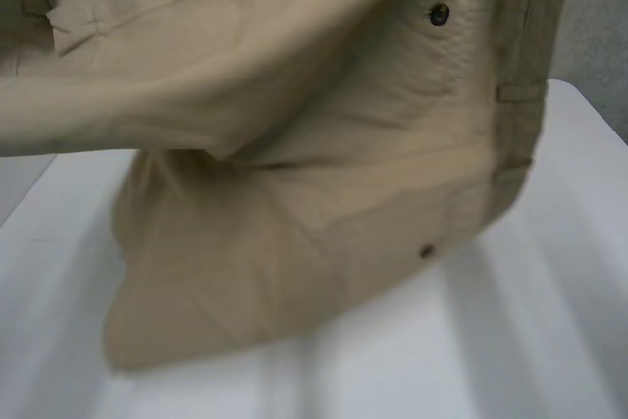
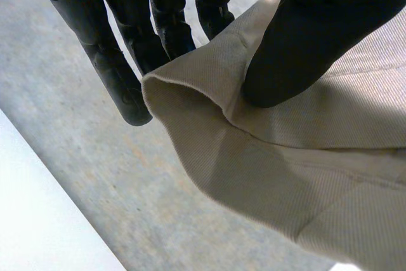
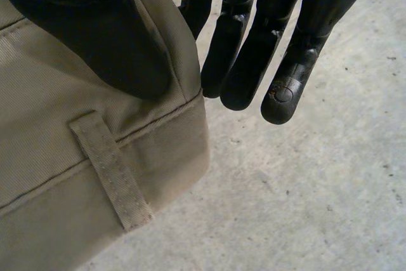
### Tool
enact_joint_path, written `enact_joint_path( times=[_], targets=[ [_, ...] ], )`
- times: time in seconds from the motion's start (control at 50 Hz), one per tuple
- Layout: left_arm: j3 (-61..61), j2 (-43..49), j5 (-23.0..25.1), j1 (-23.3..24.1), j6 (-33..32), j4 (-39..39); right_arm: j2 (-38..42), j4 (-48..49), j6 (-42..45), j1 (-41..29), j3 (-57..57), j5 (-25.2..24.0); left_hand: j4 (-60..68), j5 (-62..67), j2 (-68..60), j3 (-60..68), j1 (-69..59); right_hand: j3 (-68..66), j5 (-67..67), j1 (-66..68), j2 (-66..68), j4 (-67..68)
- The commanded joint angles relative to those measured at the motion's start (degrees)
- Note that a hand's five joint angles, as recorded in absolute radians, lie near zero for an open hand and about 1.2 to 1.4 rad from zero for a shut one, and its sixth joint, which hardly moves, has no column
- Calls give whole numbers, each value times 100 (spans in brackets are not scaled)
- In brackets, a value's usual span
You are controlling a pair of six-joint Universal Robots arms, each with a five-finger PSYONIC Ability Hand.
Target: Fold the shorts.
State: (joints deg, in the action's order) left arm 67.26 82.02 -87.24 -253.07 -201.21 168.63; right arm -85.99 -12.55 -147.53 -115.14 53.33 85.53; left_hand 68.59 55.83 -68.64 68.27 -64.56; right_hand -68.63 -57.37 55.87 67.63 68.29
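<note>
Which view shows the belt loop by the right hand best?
The right wrist view: the belt loop lies close up on the shorts, beside the thumb of the right hand. The head view shows a belt loop small, at the waistband's edge. The left wrist view shows a plain edge of the shorts pinched by the left hand.

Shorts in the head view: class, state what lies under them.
Under the hanging shorts lies the white table, which shows beside and in front of the cloth. The stretch of table behind the cloth is covered, so anything there cannot be seen.
</note>
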Motion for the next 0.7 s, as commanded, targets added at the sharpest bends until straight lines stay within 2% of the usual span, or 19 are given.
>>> enact_joint_path(
  times=[0.02, 0.18, 0.26, 0.3, 0.38, 0.44, 0.46, 0.5, 0.54, 0.6, 0.7],
  targets=[
    [665, 718, -3, 82, 46, 64, 520, -89, 22, -70, 563, -19, 1141, 1417, -1136, 1173, -1544, -1137, -1263, 2413, 1237, 1171],
    [500, 2783, -73, 302, 64, 126, 1819, -46, 31, -88, 819, 7, 1141, 1417, -1136, 1173, -1544, -1137, -1263, 2413, 1237, 1171],
    [-150, 3645, -135, 355, 64, 292, 2479, 42, 31, -88, 644, 42, 1141, 1417, -1136, 1173, -1544, -1137, -1263, 2413, 1237, 1171],
    [-633, 3988, -310, 355, 90, 503, 2674, 174, 14, -88, 495, 112, 1141, 1417, -1136, 1173, -1544, -1137, -1263, 2413, 1237, 1171],
    [-1302, 4077, -522, 381, 178, 1144, 2903, 981, -48, -97, 125, 393, 1141, 1417, -1136, 1173, -1544, -1137, -1263, 2413, 1237, 1171],
    [-1698, 3963, -522, 434, 292, 2092, 2816, 2097, -48, -88, -42, 631, 1141, 1417, -1136, 1173, -1544, -1137, -1263, 2413, 1237, 1171],
    [-1759, 3902, -531, 460, 310, 2286, 2659, 2786, -48, -88, -60, 727, 1141, 1417, -1136, 1173, -1544, -1137, -1263, 2413, 1237, 1171],
    [-1926, 3543, -583, 513, 362, 2934, 2482, 3362, -39, -88, -60, 824, 1141, 1417, -1136, 1173, -1544, -1137, -1263, 2413, 1237, 1171],
    [-1945, 3278, -583, 539, 363, 3218, 2236, 4092, -39, -88, -51, 921, 1141, 1417, -1136, 1173, -1544, -1137, -1263, 2413, 1237, 1171],
    [-1927, 2935, -610, 548, 380, 3501, 2034, 4384, -39, -88, -25, 965, 1141, 1417, -1136, 1173, -1544, -1137, -1263, 2413, 1237, 1171],
    [-1289, 2680, -592, 653, 599, 3378, 1893, 3876, -30, -105, 256, 930, 1141, 1417, -1136, 1173, -1544, -1137, -1263, 2413, 1237, 1171]
  ],
)
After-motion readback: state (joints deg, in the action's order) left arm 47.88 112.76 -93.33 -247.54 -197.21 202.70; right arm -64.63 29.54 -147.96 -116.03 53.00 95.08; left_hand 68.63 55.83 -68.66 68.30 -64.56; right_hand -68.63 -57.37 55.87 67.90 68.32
